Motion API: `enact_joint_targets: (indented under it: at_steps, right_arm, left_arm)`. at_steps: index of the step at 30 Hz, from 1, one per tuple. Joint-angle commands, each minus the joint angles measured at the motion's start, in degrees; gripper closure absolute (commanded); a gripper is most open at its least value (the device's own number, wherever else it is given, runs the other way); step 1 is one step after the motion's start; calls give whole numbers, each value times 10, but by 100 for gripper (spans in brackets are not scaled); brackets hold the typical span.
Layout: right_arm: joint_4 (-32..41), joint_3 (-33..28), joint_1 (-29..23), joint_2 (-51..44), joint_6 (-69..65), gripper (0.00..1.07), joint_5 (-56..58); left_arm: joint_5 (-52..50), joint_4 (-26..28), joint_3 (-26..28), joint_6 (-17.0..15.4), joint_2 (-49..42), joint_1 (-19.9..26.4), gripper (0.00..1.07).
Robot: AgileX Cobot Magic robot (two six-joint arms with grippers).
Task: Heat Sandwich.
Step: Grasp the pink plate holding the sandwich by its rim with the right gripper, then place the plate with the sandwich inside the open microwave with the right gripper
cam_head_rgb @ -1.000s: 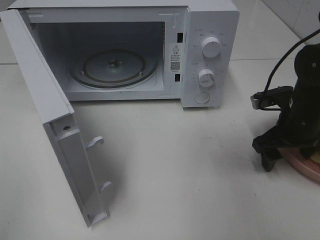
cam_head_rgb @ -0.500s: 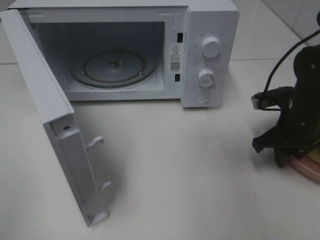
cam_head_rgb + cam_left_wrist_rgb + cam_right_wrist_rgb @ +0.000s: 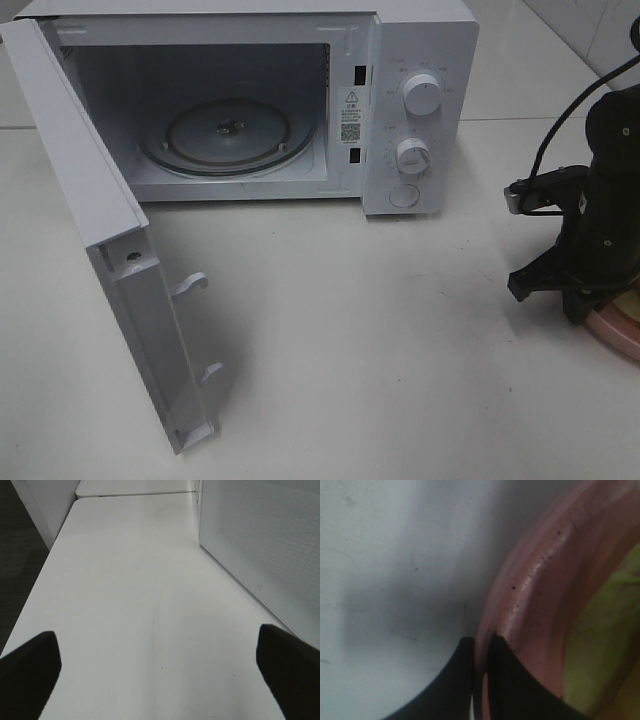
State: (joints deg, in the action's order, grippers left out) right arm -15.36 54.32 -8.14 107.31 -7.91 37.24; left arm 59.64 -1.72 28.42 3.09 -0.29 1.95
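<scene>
The right arm (image 3: pixel 612 190), at the scene's right edge, is matt black and blocky, with a thin black cable (image 3: pixel 562 122) curving from its far side to a small grey-tipped bracket (image 3: pixel 514 198) on its left. The right gripper (image 3: pixel 481 641) has two black fingers that taper to narrow tips. The left gripper (image 3: pixel 160 675) has black fingers (image 3: pixel 29 677) with broad, rounded ends.

The microwave (image 3: pixel 420 40) carries a small white label (image 3: pixel 350 100) on its front frame beside the cavity, with a warning triangle and a QR code (image 3: pixel 350 131); its print is too small to read. Markings ring the upper knob (image 3: pixel 421 95) and lower knob (image 3: pixel 412 156), also illegible.
</scene>
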Motion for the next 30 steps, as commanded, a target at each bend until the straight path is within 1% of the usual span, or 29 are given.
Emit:
enact_joint_targets:
  at_steps: [1, 6, 8, 16, 20, 25, 30]
  right_arm:
    - [2, -2, 1, 3, -13, 107, 13]
    - [-23, -2, -8, 1, -30, 107, 25]
    - [-42, -2, -19, 1, -52, 107, 32]
    - [-76, -2, -40, 1, -80, 107, 54]
    - [-76, -2, -41, -1, -85, 107, 62]
    - [-107, -2, -53, -24, -107, 107, 80]
    - [-111, -2, -60, -36, -110, 107, 97]
  left_arm:
    - [-3, 0, -1, -4, -15, 1, 7]
    - [-3, 0, -1, -4, -15, 1, 7]
    - [-3, 0, -1, -4, -15, 1, 7]
    - [-3, 0, -1, -4, -15, 1, 7]
    - [-3, 0, -1, -4, -15, 1, 7]
    - [-3, 0, -1, -4, -15, 1, 7]
    - [-3, 0, -1, -4, -15, 1, 7]
